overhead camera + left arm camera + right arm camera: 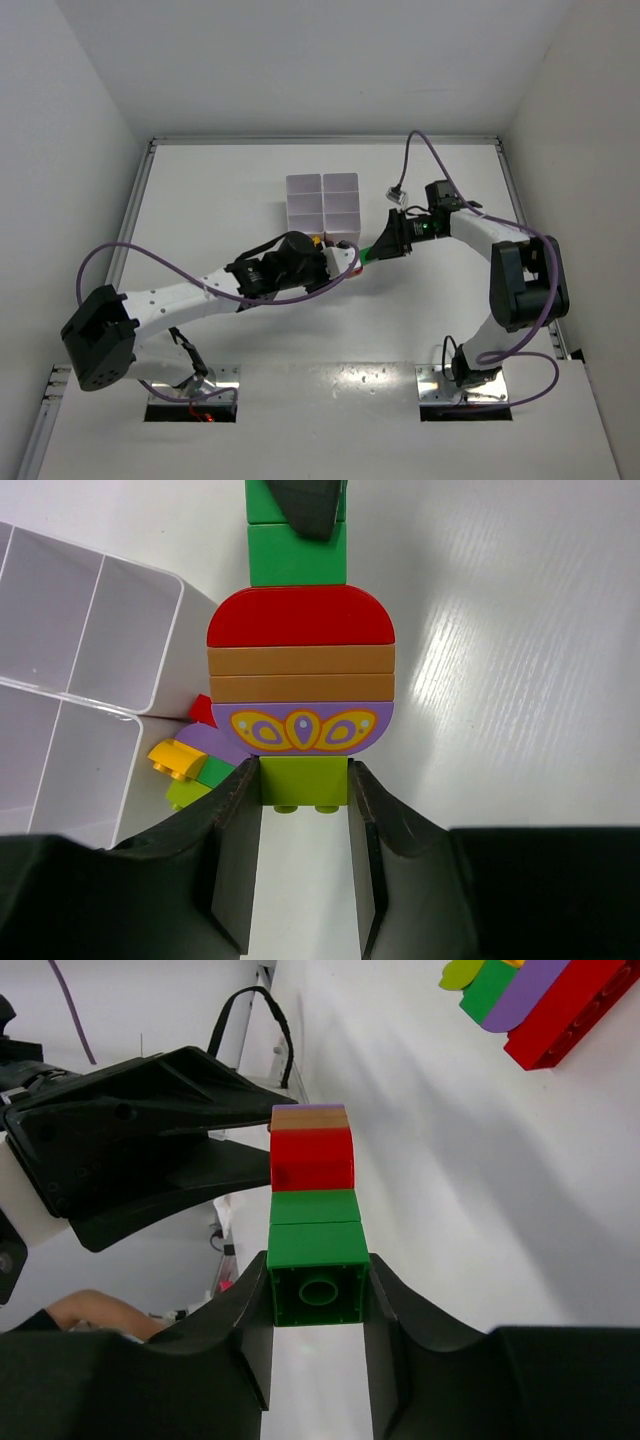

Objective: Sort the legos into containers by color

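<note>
A joined stack of legos hangs between both grippers above the table. In the left wrist view it runs lime brick (pixel 303 780), purple patterned brick (pixel 300 727), tan bricks (pixel 300 673), red brick (pixel 300 615), green brick (pixel 297 555). My left gripper (pixel 303 770) is shut on the lime end. My right gripper (pixel 317 1280) is shut on the green end brick (pixel 317 1272). In the top view the two grippers, left (pixel 348 258) and right (pixel 388 246), meet just in front of the white tray (pixel 322 205). Its compartments look empty.
A second clump of legos lies by the tray's near corner: yellow (pixel 172 757), green, lime and red pieces, also showing in the right wrist view (pixel 545 1000). The tray's wall (pixel 165 645) is close to the left of the held stack. White walls enclose the table.
</note>
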Controlling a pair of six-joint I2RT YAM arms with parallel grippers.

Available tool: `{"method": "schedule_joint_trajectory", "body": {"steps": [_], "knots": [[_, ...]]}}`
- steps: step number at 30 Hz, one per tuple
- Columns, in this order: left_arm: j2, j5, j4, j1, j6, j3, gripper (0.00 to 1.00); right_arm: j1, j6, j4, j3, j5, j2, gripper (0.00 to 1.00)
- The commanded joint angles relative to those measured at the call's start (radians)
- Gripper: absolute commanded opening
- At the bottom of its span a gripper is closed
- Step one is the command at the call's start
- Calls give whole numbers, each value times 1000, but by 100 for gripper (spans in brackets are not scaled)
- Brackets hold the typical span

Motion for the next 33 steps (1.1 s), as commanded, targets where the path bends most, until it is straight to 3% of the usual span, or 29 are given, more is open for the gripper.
{"method": "schedule_joint_trajectory", "body": {"steps": [1,4,6,19,27,33], "knots": [[-35,19,57,-14,-10,-8,0,5,-3,44,42,-76,-15,17],[-45,19,57,-14,-19,-17,0,5,-3,44,31,-77,-38,3],[-45,10,57,-14,-30,-29,0,-5,-3,44,22,-86,-47,0],[-149,-8,6,-14,-30,-103,0,-100,-161,-106,-40,-44,-106,0],[-169,-19,6,-14,-30,-114,0,-81,-339,-215,-92,221,-62,0],[-178,-28,6,-14,-21,-114,0,-71,-344,-216,-32,362,-7,0]]}}
